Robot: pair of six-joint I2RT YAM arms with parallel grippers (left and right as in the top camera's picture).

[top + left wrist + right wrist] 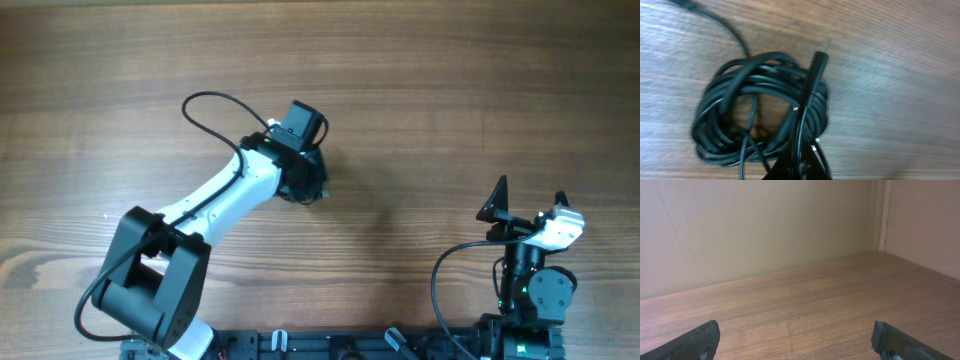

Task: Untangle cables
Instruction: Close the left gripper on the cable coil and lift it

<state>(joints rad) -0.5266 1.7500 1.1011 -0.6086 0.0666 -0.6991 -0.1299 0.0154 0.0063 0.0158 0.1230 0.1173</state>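
Note:
The cables (pixel 725 95) lie on the wooden table as one coiled black bundle, with one strand trailing off to the upper left and a long black plug end (pixel 817 65) held over the coil's right side. My left gripper (pixel 801 161) is shut on that plug end, above the bundle. From overhead the left gripper (pixel 305 178) covers most of the cables (pixel 318 190), which show only as a dark clump. My right gripper (pixel 530 195) stands open at the right front, far from the bundle; its fingertips (pixel 700 341) frame bare table around the right gripper (pixel 797 342).
The left arm (pixel 215 205) reaches diagonally from its base at the front left, its own thicker black cable (pixel 205 110) arching beside it. A beige wall (pixel 765 230) rises behind the table in the right wrist view.

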